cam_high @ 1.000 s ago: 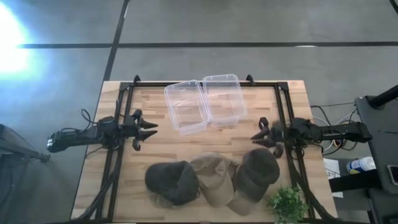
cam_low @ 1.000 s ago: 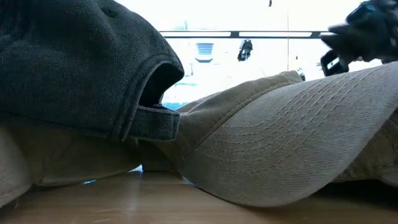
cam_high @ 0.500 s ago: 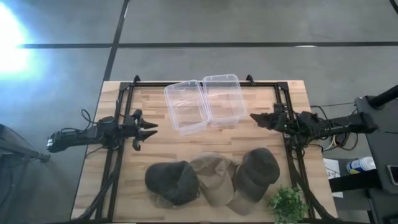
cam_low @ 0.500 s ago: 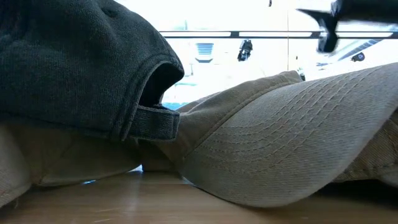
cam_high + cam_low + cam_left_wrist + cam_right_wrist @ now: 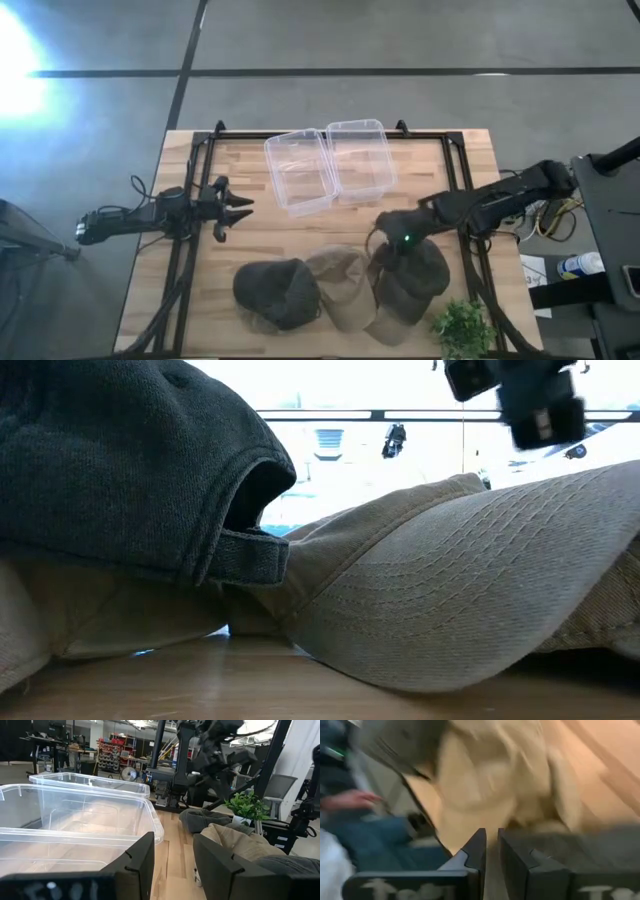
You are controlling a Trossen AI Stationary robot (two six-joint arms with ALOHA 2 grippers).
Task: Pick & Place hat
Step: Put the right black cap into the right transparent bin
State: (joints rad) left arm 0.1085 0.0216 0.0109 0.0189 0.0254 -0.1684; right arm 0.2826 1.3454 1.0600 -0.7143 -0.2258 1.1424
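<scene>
**Right end effector above the rightmost cap**

Three soft caps lie crowded along the near edge of the pale wooden desk (image 5: 300,220): a dark grey cap (image 5: 277,292) on the left, a tan cap (image 5: 343,287) in the middle, and a dark olive cap (image 5: 412,277) on the right, each touching its neighbour. A small green potted plant (image 5: 462,328) stands just beside the olive cap at the desk's near right corner. From the low view the grey cap (image 5: 120,460) overlaps the tan cap's brim (image 5: 450,590).

The olive cap's long axis runs diagonally, its tan brim toward the near edge.

The right end effector (image 5: 385,237) hangs over the olive cap's far edge, fingers nearly closed, a narrow gap showing between them in its wrist view.

Two clear plastic bins (image 5: 330,165) sit side by side at the far edge, both empty.

The left end effector (image 5: 238,211) waits at the desk's left side, fingers partly open.
</scene>
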